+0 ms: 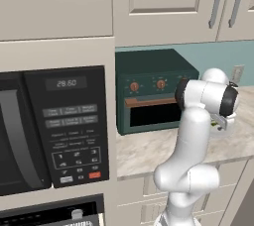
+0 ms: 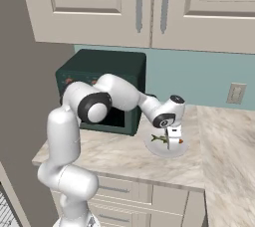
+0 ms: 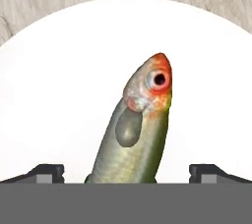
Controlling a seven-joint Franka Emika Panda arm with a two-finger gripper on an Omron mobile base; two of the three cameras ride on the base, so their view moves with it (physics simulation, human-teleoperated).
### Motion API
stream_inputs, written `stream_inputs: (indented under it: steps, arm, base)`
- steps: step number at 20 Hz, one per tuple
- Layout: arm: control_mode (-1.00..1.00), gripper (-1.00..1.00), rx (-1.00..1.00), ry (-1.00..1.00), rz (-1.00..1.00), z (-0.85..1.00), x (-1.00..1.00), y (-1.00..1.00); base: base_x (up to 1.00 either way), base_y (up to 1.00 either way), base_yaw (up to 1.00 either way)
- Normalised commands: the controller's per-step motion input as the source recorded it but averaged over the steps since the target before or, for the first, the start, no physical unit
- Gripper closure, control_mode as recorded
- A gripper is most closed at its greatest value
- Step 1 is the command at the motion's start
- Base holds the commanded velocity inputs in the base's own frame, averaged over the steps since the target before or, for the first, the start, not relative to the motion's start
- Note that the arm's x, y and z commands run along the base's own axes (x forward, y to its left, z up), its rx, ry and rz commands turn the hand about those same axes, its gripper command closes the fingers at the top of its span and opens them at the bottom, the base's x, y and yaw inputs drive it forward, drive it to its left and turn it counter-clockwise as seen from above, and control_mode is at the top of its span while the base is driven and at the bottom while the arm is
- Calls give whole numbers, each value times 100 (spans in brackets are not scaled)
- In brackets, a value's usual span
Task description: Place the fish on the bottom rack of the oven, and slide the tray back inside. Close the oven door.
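A small green-silver fish (image 3: 135, 134) with an orange-red head lies on a round white plate (image 3: 59, 95) on the marble counter. My gripper (image 3: 127, 173) is open right above it, one dark fingertip (image 3: 47, 171) on each side of the fish's body, nothing held. From the right base view the gripper (image 2: 173, 140) points down over the fish (image 2: 159, 138) and plate (image 2: 164, 150). The black oven's control strip (image 1: 49, 214) with a silver knob shows low at the left. A sliver of wire-grid rack (image 2: 4, 205) shows at the lower left edge. The oven door is out of view.
A dark green toaster oven (image 2: 99, 89) stands on the counter just left of the plate, against the teal wall. A black microwave (image 1: 49, 126) with a keypad sits above the oven. Cream cabinets (image 2: 124, 7) hang overhead. A wall outlet (image 2: 235, 93) is at the right.
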Motion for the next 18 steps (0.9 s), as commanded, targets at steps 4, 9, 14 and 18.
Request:
stream_inputs:
  steps: [4, 9, 14, 18]
  arm:
    - [-100, 100, 0, 1, -1, -29, 22, 17]
    - [-100, 100, 0, 0, 0, 0, 1, 0]
    - [-100, 100, 0, 0, 7, -3, 5, 1]
    - [-100, 100, 0, -12, 12, 42, -33, -7]
  base:
    - [0, 0, 0]
    - [0, 0, 0]
    - [0, 0, 0]
    - [0, 0, 0]
